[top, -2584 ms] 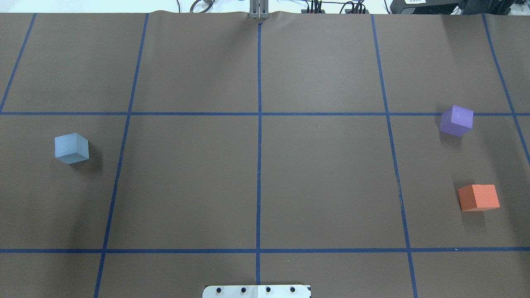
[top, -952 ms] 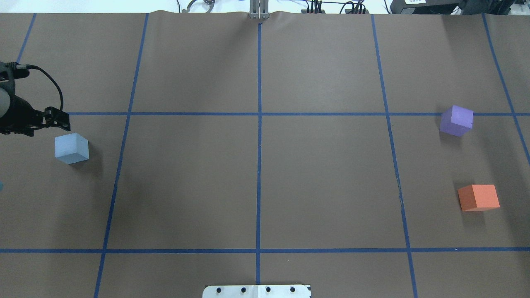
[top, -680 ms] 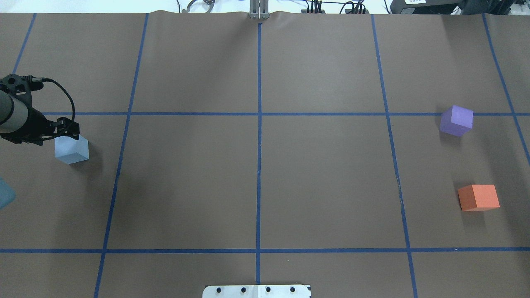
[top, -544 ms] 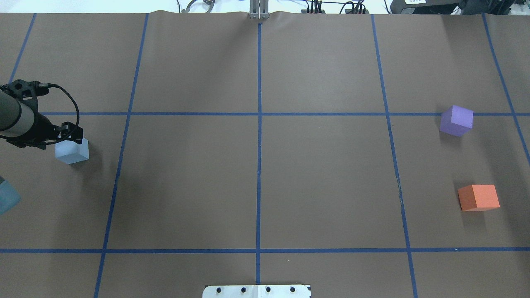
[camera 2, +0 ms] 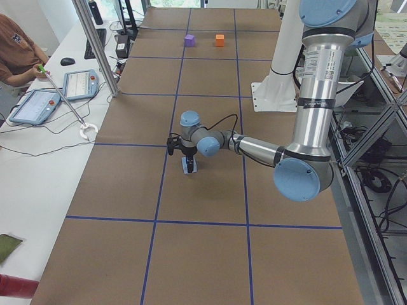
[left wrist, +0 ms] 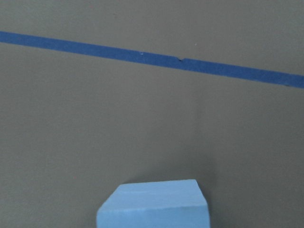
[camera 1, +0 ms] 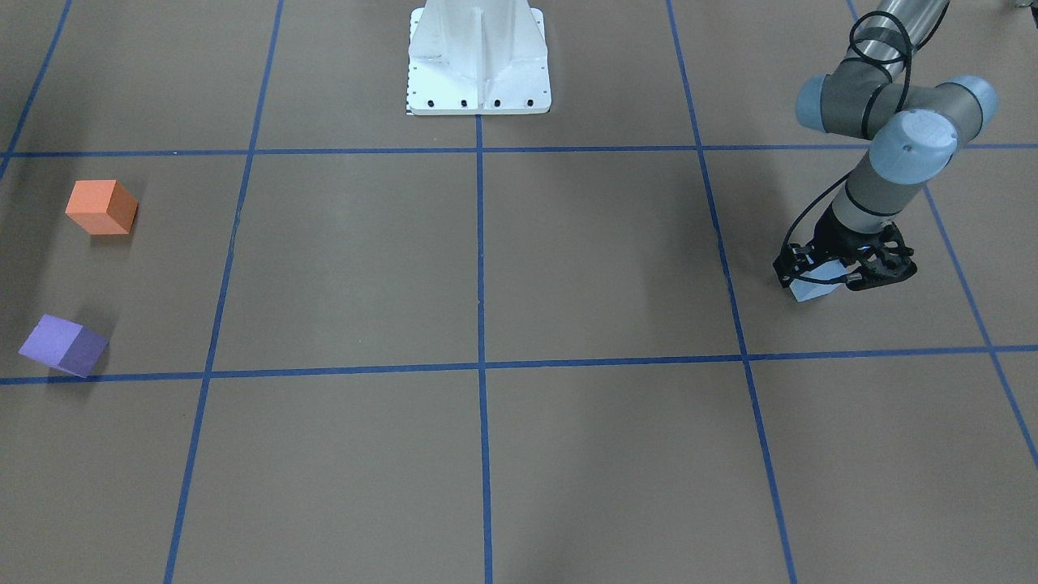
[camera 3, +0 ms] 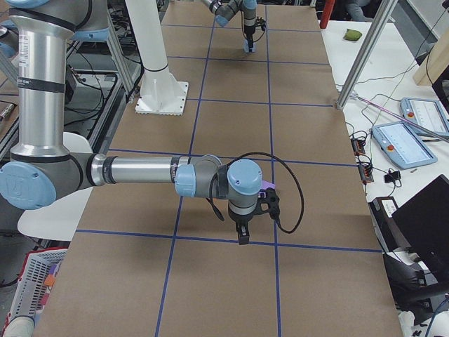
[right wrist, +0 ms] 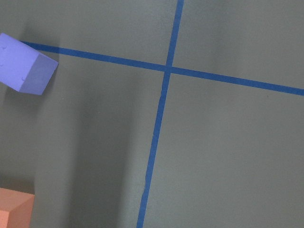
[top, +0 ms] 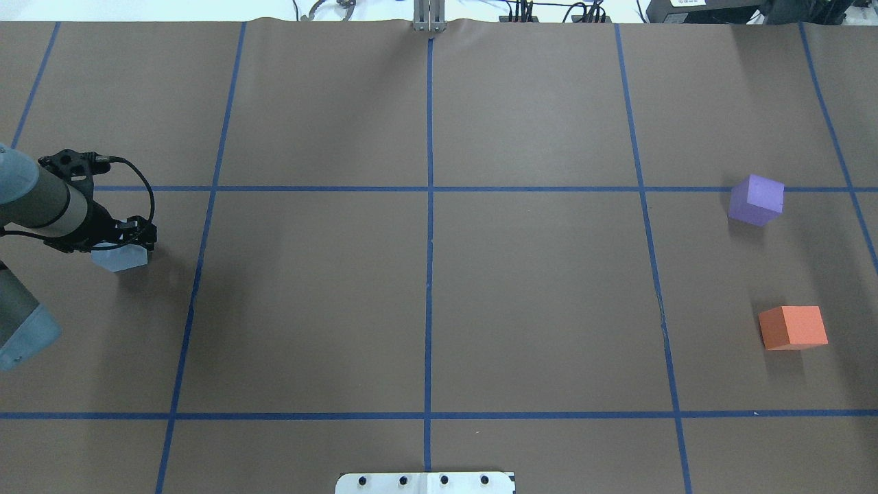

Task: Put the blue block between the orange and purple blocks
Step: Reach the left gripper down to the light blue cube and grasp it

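Note:
The light blue block (top: 121,260) sits at the table's left, and also shows in the front view (camera 1: 809,290) and at the bottom of the left wrist view (left wrist: 154,205). My left gripper (top: 132,235) is open and low over it, its fingers on either side of the block's top (camera 1: 843,274). The purple block (top: 756,199) and the orange block (top: 793,327) sit far right, apart from each other. My right gripper (camera 3: 241,233) shows only in the exterior right view, so I cannot tell its state. Its wrist camera sees the purple block (right wrist: 26,64) and a corner of the orange one (right wrist: 14,209).
Blue tape lines divide the brown table cover (top: 535,302) into a grid. The white robot base plate (top: 425,483) is at the near edge. An operator sits beside a side table with tablets (camera 2: 38,101) beyond the far edge.
My left arm has come in from the left edge and moved right and down until its gripper is over the blue block. None of the blocks has moved.

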